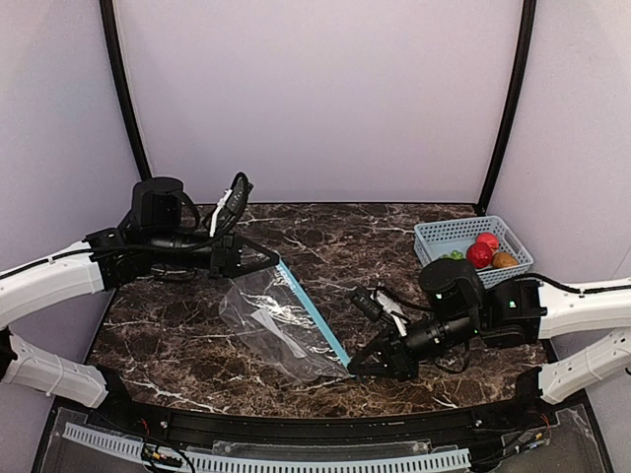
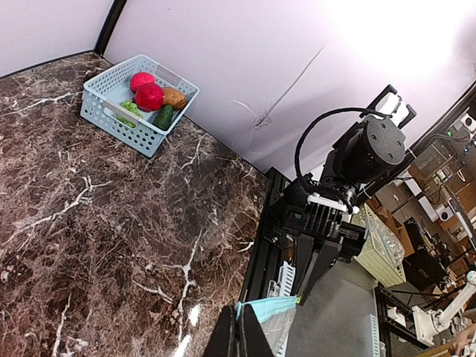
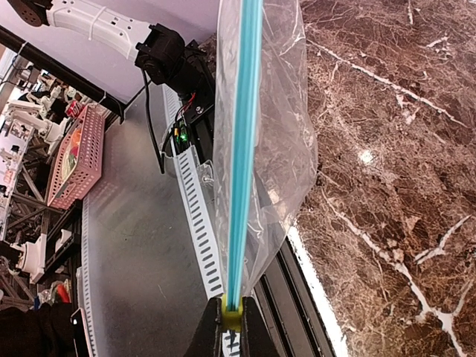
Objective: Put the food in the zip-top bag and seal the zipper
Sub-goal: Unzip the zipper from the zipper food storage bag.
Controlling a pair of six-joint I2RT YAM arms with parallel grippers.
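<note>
A dark brown marble table point(image 1: 325, 246) with white veins bears a light-blue basket point(image 1: 439, 230) near its far right corner

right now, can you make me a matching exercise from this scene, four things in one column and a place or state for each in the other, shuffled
Column one:
1 zipper
2 food
3 left fingers
4 right fingers

Column two:
a shut on the zipper's near end
b lying in the light-blue basket
c teal-blue, stretched straight
d shut on the zipper's far end

Pairs: 1-c, 2-b, 3-d, 4-a
</note>
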